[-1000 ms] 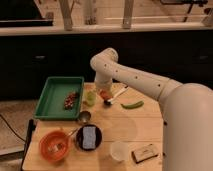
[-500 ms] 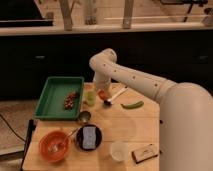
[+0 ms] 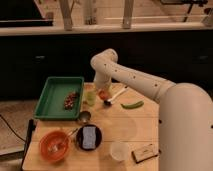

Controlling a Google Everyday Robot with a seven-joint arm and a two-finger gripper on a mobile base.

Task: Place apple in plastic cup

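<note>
Apple [image 3: 103,95] first: the small orange-red fruit sits at the far side of the wooden table [image 3: 137,127], just right of the pale green plastic cup [image 3: 90,98] and very close to it, not inside. The white arm reaches down over that spot, and the gripper [image 3: 103,91] is above the fruit, its fingers pressed together; the apple is not between them but still on the table.

So the pickup and the placing are both left — the fruit has yet to be gripped, carried the short way left over the cup's mouth and let go. The cup stands upright, just beside the green tray [image 3: 52,100].

Nearer the front stand a small metal cup [image 3: 84,117], an orange bowl [image 3: 54,142], a dark plate [image 3: 89,137] and a clear cup [image 3: 119,150] — all well apart from the work. A long green vegetable [image 3: 132,105] lies to the right.
</note>
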